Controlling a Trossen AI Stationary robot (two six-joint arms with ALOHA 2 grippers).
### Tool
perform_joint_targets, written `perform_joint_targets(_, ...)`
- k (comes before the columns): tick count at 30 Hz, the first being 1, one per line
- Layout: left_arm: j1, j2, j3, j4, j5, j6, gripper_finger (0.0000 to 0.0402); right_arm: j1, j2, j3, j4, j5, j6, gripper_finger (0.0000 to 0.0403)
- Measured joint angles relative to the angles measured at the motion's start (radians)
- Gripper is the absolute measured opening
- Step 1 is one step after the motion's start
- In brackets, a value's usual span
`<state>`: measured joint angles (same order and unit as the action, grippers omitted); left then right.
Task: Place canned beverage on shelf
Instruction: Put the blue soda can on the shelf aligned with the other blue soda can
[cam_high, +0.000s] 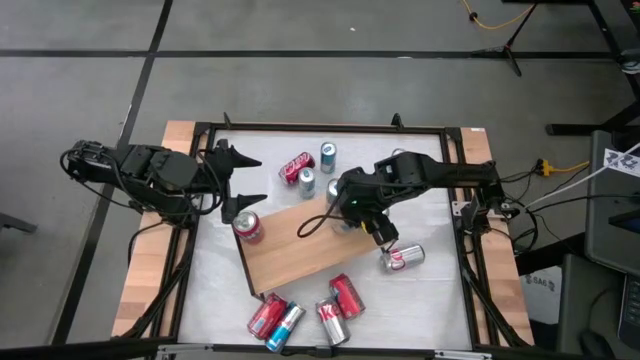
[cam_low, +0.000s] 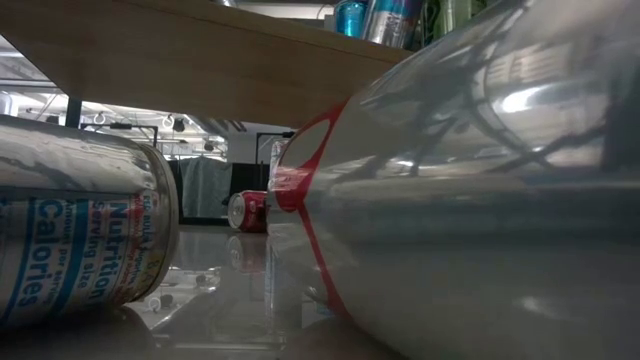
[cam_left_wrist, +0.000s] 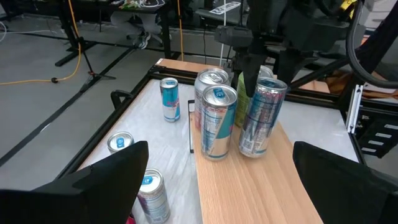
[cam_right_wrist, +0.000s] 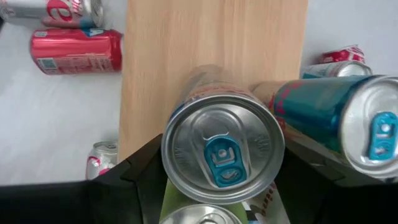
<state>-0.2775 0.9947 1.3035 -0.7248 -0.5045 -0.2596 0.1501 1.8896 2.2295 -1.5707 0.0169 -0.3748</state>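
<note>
On the shelf (cam_high: 300, 245), right jaws (cam_right_wrist: 221, 186) clasp a can (cam_right_wrist: 222, 152).

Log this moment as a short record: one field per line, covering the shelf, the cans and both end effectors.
shelf: wooden board set slantwise on the white table
cans on shelf: upright group at its far end, including a silver can
right end effector: above that group, fingers either side of the slim can standing on the shelf
left end effector: open, empty, beside the shelf's left end
loose cans: several lying on the table, among them a red can
</note>
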Motion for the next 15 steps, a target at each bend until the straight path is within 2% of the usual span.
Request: perform_joint_targets(15, 0.000, 0.000, 0.000, 0.000, 0.000, 0.000, 0.0395, 0.000, 0.000, 0.000, 0.000, 0.025, 0.000, 0.0237)
